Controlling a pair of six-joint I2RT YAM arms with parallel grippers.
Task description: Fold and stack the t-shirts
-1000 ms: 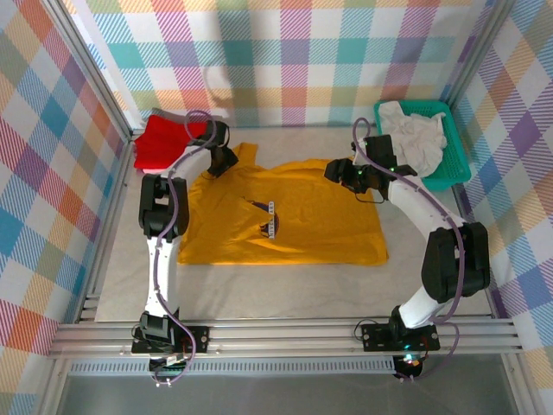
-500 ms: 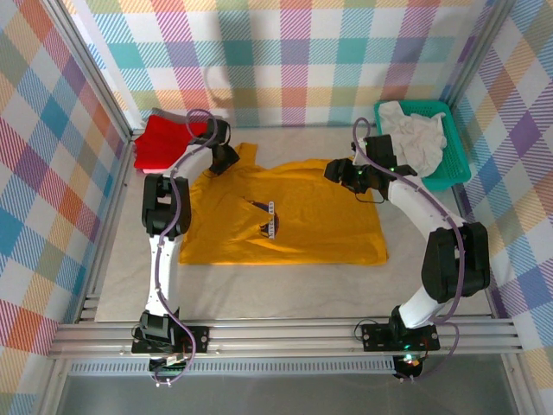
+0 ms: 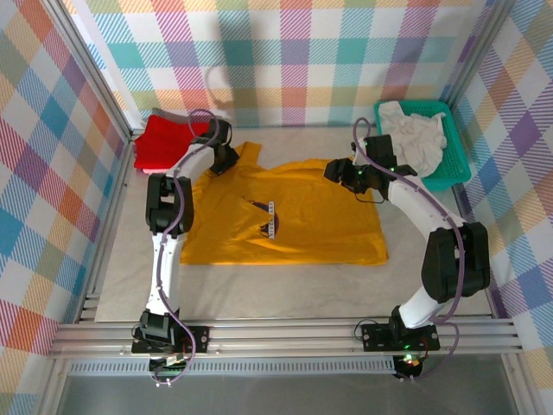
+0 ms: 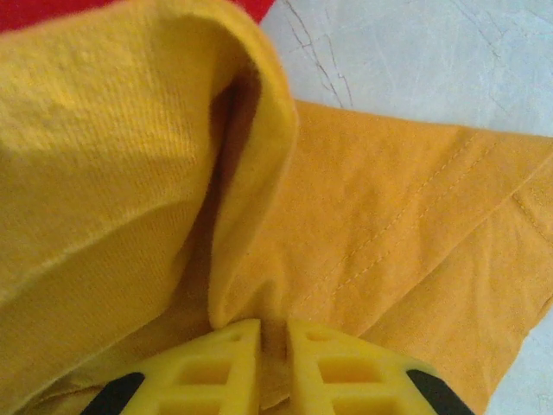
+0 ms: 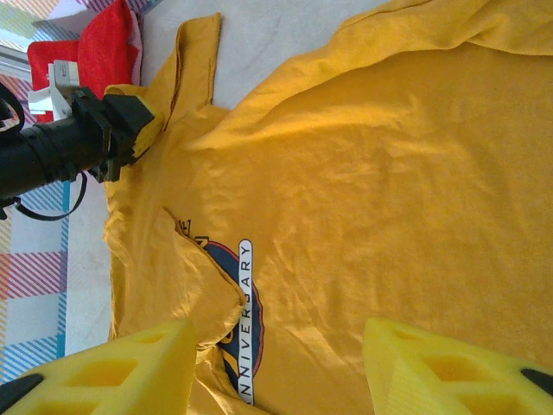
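The yellow t-shirt (image 3: 285, 220) lies spread on the tabletop (image 3: 259, 294), unfolded. My left gripper (image 4: 273, 346) pinches a fold of it; my right gripper (image 5: 276, 346) hangs open above it. The red t-shirt (image 3: 160, 143) lies folded aside, the off-white t-shirt (image 3: 415, 134) in the basket (image 3: 448, 180): the stack is begun, I judge.

The top view looks down over the whole table (image 3: 259, 290) from behind the arms. The left wrist view sits tight behind the left hand (image 4: 274, 333), against the yellow t-shirt (image 4: 415, 216). The right wrist view, behind the right hand (image 5: 278, 346), sees that shirt from farther off.
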